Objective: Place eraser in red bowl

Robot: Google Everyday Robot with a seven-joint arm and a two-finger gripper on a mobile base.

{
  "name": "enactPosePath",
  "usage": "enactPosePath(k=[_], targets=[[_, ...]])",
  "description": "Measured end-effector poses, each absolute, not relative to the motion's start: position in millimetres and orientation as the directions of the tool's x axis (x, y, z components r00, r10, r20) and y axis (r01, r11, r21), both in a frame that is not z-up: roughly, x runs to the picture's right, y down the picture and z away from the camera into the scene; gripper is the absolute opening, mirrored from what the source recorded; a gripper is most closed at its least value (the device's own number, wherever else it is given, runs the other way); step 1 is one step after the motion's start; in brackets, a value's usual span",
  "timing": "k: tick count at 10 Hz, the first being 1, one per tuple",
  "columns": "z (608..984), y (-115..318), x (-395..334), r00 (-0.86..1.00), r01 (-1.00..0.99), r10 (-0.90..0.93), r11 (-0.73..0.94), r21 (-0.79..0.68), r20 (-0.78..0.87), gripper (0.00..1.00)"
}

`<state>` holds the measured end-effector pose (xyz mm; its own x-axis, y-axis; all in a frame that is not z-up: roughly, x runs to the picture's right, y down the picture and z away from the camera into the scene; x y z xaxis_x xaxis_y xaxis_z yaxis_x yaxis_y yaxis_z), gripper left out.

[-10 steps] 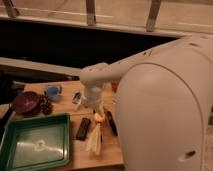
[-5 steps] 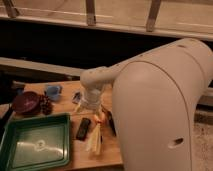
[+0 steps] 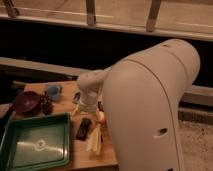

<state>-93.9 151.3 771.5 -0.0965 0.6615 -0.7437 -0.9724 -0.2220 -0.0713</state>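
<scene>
The eraser [image 3: 83,128] is a small flat black block lying on the wooden table [image 3: 67,106], just right of the green tray. My gripper [image 3: 89,111] hangs at the end of the white arm, right above the eraser's far end. A small orange-red patch [image 3: 100,116] shows just right of the gripper. It is a small orange item, partly hidden behind my arm.
A green tray [image 3: 35,145] fills the front left of the table. A dark maroon bowl [image 3: 26,102] and a dark cluster [image 3: 46,106] sit at the far left, with a blue object [image 3: 53,91] behind them. Pale long items [image 3: 94,141] lie near the table's front edge.
The large white arm body has shifted slightly left. The wrist stays over the same spot and the eraser has not moved.
</scene>
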Motion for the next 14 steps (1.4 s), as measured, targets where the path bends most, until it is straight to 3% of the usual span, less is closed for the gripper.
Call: enactPosePath(k=[14], targets=[[789,150,-87,-0.106,-0.974,0.655,-0.222,-0.056,-0.748,0.80]])
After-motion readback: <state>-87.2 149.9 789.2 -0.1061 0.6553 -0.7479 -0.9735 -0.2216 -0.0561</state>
